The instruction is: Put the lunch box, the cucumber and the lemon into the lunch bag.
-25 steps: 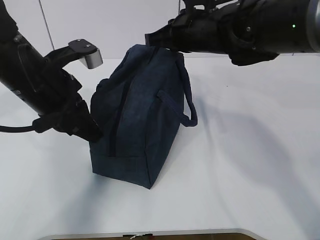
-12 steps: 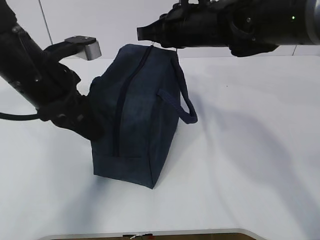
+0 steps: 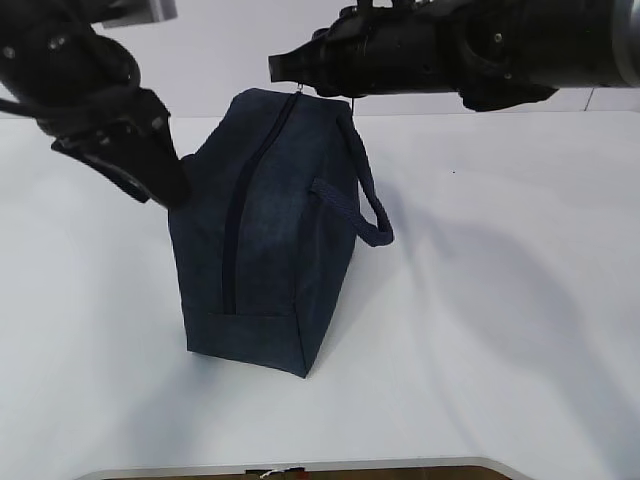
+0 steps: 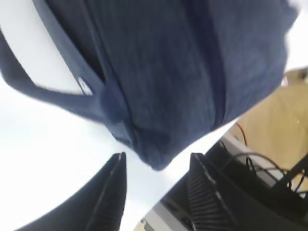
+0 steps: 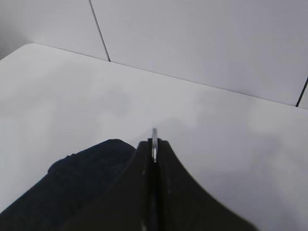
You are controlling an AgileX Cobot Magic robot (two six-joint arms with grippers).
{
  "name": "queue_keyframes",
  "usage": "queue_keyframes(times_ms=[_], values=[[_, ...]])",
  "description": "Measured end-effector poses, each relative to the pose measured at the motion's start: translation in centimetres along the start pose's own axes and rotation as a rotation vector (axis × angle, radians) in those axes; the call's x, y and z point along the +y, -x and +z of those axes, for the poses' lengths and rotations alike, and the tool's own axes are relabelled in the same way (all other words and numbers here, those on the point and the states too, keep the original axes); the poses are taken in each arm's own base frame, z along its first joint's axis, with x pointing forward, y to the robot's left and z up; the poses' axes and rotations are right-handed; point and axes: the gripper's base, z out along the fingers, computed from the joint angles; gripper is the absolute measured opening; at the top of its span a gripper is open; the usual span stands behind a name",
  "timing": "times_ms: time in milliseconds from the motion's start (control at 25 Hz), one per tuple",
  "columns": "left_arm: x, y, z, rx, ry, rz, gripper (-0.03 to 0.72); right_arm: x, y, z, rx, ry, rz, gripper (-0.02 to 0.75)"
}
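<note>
- White desk (image 3: 500,300), plain pale wall panels behind it at 12 o'clock; a wooden floor and dark cabling show past the desk edge in the left wrist view.
- Bag (image 3: 265,240): navy fabric, boxy, standing upright on the desk left of centre in the exterior view. Dark zipper line (image 3: 232,230) runs from its top end down the near face. No cucumber, lemon or lunch box visible in any view.
- Strap handle (image 3: 365,205): loops out from the bag's side toward 3 o'clock, hanging free above the desk.
- Second strap (image 4: 43,89): crosses the left wrist view at 9 o'clock, blurred, with white desk showing through the loop.
- Left pincer (image 4: 156,192): fingers apart, nothing between them; a corner of the bag sits just above the gap, without clear contact. In the exterior view the left arm is at the bag's 10 o'clock, close beside the upper side.
- Right pincer (image 5: 154,144): fingers pressed together on a thin silver ring pull (image 5: 154,137) standing edge-on between the tips. In the exterior view it sits at the bag's top far end, at 12 o'clock, arm reaching in from the upper right.
- Bag top (image 5: 91,163): dark fabric visible below the right pincer at 7 o'clock.
</note>
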Motion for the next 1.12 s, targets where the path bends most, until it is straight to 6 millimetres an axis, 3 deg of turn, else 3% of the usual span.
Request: queue_keyframes(times_ms=[160,280,480,720,1120], values=[[0.0,1.1,-1.9,-0.066,0.017,0.001,0.310,0.1,0.0,0.0,0.004,0.012,0.013,0.005],[1.2,1.7,-2.4,-0.086,0.027,-0.026,0.311,0.3,-0.1,0.0,0.009,0.028,0.017,0.005],[3.4,2.8,-0.9,-0.091,0.009,-0.061,0.312,0.4,-0.1,0.0,0.013,0.043,0.019,0.005],[4.2,4.0,1.2,-0.093,-0.065,-0.087,0.316,0.4,-0.1,0.0,0.013,0.043,0.019,0.005],[3.7,5.4,0.3,-0.158,-0.099,-0.075,0.318,0.3,-0.1,0.0,0.013,0.041,0.026,0.005]])
